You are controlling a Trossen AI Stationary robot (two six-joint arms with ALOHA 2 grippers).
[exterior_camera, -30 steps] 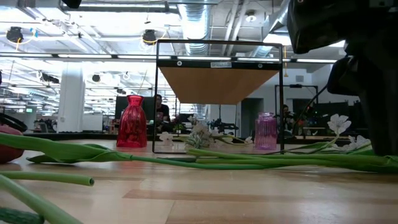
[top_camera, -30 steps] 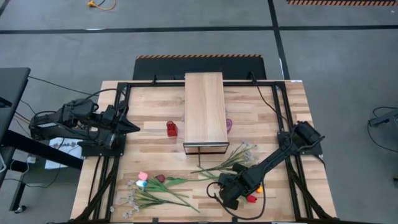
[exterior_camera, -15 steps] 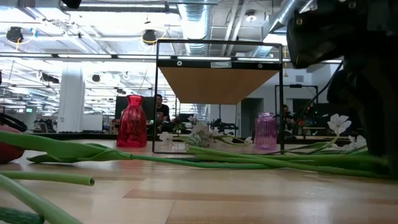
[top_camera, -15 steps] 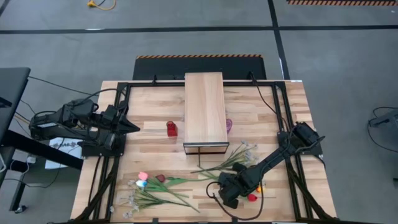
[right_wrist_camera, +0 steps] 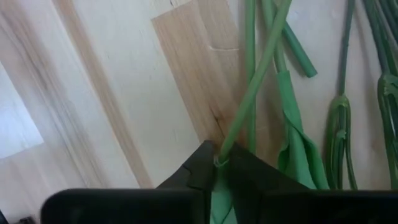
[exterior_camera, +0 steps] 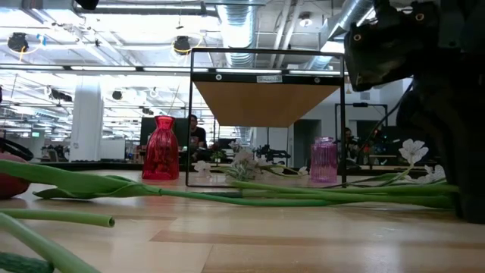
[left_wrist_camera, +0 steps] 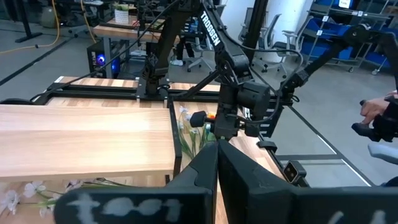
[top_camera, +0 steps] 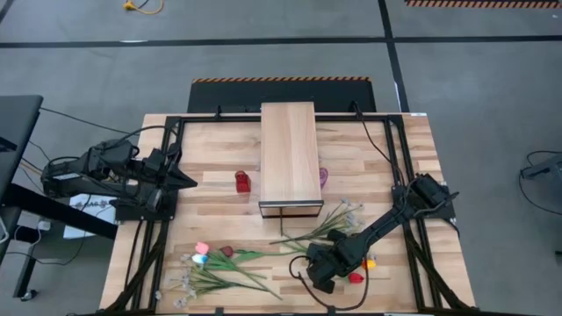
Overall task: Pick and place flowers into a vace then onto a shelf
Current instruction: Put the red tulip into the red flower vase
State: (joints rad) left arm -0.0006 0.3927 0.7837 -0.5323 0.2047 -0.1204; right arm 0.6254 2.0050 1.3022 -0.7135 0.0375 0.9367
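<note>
I see my right pincer (right_wrist_camera: 217,167) pinched almost closed on a green flower stem (right_wrist_camera: 252,93) at the tabletop (right_wrist_camera: 124,93).

red vase (top_camera: 242,182), purple vase (exterior_camera: 323,160), green stems (right_wrist_camera: 251,93), light-wood shelf (top_camera: 289,150).

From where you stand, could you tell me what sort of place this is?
Probably an open robotics lab or workshop: bare ceiling ducts, other workbenches beyond this table, and blue storage bins.
</note>
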